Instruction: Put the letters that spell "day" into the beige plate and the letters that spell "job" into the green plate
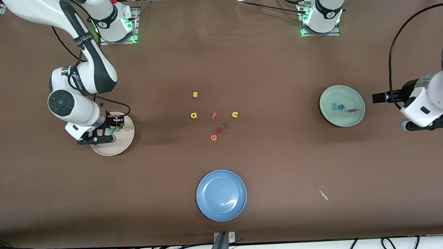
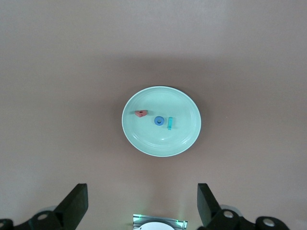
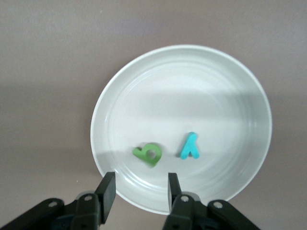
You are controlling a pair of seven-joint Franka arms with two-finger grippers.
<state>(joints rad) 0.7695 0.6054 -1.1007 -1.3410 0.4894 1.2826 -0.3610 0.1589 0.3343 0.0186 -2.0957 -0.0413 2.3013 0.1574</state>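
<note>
Yellow a [image 1: 193,115] still on tabletop: light, squashy foam; nip outer edges. Right pincer [image 3: 138,191] part-open, empty, over beige plate [image 3: 120,96]. Left pincer [image 2: 142,203] wide, empty, waits beside green plate [image 2: 187,105].

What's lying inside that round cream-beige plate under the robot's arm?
Inside the round cream-beige plate lie two small foam letters, a green d and a teal y, apart from each other. From the front, the right tool covers part of the plate; nothing else shows inside.
</note>
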